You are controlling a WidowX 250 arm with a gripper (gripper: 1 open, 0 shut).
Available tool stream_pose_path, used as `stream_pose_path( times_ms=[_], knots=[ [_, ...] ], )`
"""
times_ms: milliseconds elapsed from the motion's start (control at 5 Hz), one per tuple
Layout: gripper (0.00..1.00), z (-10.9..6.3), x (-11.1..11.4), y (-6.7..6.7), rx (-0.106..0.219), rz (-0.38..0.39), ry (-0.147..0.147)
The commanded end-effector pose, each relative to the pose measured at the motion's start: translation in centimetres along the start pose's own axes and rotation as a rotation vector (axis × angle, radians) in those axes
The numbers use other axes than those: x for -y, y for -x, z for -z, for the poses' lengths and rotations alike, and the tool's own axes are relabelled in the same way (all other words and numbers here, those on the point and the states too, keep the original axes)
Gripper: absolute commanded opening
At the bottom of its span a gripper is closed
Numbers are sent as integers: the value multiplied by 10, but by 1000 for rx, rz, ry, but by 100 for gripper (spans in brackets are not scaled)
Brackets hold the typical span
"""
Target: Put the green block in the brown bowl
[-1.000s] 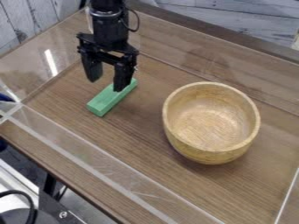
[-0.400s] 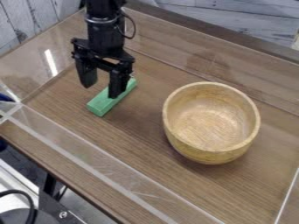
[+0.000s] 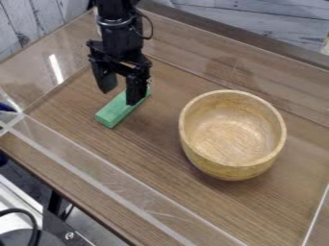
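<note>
Black pincer [image 3: 119,87], pointing down with its fingers spread wide and gripping nothing, poised over the far end of the green block [image 3: 118,110]. The block lies flat on the wooden worktop [image 3: 154,183], left of the brown bowl [image 3: 232,134] and apart from it. No legible writing appears.

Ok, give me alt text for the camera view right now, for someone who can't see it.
A black robot gripper points down with its jaws open over the far end of a green block lying flat on a wooden table. To the right stands an empty brown bowl, apart from the block.
</note>
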State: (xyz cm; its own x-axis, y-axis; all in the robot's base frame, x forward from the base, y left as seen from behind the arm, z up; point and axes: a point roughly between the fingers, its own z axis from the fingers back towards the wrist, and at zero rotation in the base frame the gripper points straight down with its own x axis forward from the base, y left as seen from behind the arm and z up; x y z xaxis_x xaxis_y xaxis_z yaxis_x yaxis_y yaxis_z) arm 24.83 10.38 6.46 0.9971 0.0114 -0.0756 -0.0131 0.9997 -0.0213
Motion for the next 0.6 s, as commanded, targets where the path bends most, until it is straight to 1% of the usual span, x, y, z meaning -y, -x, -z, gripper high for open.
stream_pose_path(
  times_ms=[0, 400],
  knots=[
    [100, -5, -2, 0, 41, -22, -25],
    [100, 13, -11, 2, 25, -51, -9]
  ],
)
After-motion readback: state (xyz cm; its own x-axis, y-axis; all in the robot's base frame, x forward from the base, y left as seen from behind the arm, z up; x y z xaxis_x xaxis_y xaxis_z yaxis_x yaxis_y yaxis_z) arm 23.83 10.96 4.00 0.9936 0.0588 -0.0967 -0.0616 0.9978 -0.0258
